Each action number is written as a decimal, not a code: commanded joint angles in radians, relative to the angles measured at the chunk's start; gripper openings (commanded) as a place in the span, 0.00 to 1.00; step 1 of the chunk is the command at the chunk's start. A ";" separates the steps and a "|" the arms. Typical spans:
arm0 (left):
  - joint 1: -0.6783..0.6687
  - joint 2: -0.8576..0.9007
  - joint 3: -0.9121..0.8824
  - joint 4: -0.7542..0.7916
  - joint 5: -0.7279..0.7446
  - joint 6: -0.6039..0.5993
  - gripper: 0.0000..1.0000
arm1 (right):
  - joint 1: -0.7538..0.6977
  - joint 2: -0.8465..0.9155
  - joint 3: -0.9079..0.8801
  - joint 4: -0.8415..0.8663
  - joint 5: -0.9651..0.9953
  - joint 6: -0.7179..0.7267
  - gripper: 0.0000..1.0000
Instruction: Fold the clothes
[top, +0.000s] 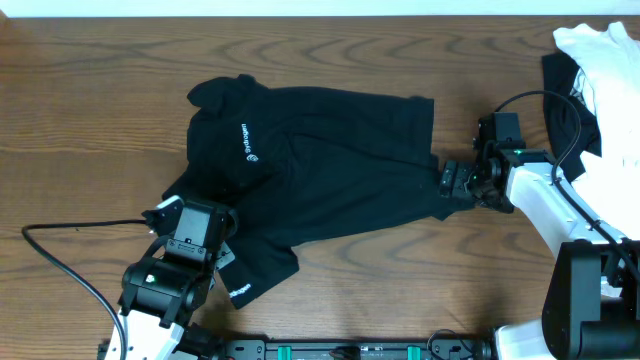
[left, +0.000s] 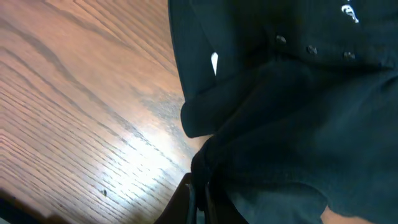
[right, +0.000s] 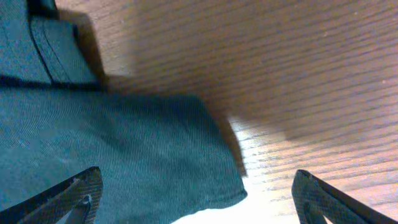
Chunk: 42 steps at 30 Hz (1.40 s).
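**Black shirt spread across the table, one arm at each end**

The black shirt (top: 330, 150) lay rumpled across the middle of the wooden table (top: 90, 120). Its collar was toward the far left and its hem toward the right. A small white logo (top: 247, 140) showed on the chest, near the collar.

At the near left, the left gripper (top: 215, 250) sat over the shirt's edge with its fingers pressed together. In the left wrist view, dark cloth was bunched right at the fingertips (left: 189, 199), pinched between them.

At the right end, the right gripper (top: 455, 182) was low beside the hem. Its jaws were spread wide and held nothing. In the right wrist view, a corner of the shirt lay flat on the wood between the two fingers (right: 78, 193).

Well apart, in the far right corner, a white shirt (top: 605, 50) was heaped with a dark garment (top: 570, 100) just beside it. A black cable (top: 60, 250) trailed across the table at the near left, running to the left arm.
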 joint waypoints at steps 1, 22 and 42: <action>0.008 0.001 0.004 -0.003 -0.061 0.003 0.06 | -0.009 0.001 0.000 -0.006 -0.048 0.037 0.95; 0.008 0.001 0.004 0.005 -0.061 0.003 0.06 | -0.008 0.002 0.000 -0.034 -0.105 0.135 0.54; 0.008 0.002 0.004 0.008 -0.061 0.006 0.06 | -0.008 0.002 -0.151 0.095 -0.081 0.202 0.52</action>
